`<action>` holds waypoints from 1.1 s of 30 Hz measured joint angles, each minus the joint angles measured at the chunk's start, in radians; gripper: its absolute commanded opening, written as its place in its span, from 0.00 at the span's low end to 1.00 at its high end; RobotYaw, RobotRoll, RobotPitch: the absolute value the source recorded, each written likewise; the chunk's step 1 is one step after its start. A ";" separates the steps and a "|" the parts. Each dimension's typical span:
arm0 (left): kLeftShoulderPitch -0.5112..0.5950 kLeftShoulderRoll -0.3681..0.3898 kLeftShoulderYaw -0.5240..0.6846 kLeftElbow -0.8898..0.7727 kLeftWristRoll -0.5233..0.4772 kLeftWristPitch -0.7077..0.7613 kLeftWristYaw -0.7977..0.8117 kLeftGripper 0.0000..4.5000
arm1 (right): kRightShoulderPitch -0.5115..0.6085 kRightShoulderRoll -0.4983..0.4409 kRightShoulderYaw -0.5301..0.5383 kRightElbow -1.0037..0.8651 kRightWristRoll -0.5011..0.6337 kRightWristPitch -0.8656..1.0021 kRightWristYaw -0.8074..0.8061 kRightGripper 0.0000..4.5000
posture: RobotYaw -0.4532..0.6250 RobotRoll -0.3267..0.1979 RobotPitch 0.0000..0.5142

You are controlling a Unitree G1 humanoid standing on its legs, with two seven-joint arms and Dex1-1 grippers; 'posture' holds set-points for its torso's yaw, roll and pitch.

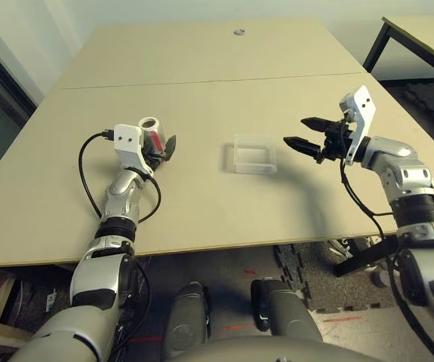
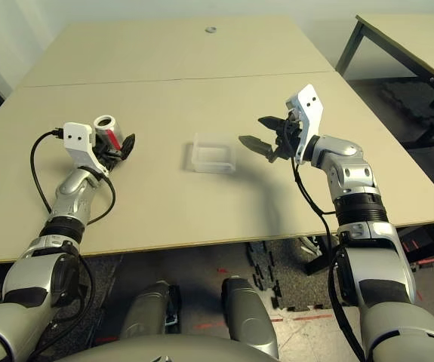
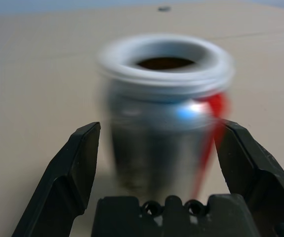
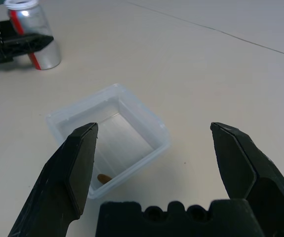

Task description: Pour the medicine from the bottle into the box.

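Silver and white with a red stripe, the bottle [image 1: 153, 133] stands upright on the tan table [image 1: 201, 83] at about nine o'clock from the box, capless, its open mouth facing up. The left gripper [image 1: 164, 148] has its black fingers [image 3: 77, 163] spread to either side of the bottle with a gap showing on each side, so nothing is clamped. The bottle's long axis runs vertical, crosswise to the level fingers, and this arm is plainly the nearer one.

At the table's middle sits the clear plastic box [image 1: 253, 153], well apart from the bottle; a small brown pill [image 4: 103, 177] lies inside it.

At about three o'clock from the box hovers the right gripper [image 1: 307, 133], fingers wide apart and empty, pointing toward the box from just beside it.
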 measured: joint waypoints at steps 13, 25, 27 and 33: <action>0.185 0.006 0.000 -0.293 -0.063 0.114 -0.038 1.00 | -0.008 0.012 0.001 0.011 -0.002 -0.001 0.032 1.00 | 0.40 0.62 0.17; 0.404 0.030 0.045 -0.683 -0.142 0.286 0.001 1.00 | -0.018 0.004 -0.010 0.087 -0.009 -0.043 0.034 1.00 | 0.44 0.62 0.16; 0.437 0.033 0.062 -0.740 -0.161 0.320 0.019 1.00 | -0.021 -0.002 -0.025 0.113 -0.010 -0.050 0.018 1.00 | 0.44 0.62 0.16; 0.475 0.074 0.147 -0.769 -0.167 0.338 0.079 1.00 | -0.032 -0.017 -0.104 0.232 -0.013 -0.099 -0.108 1.00 | 0.44 0.62 0.17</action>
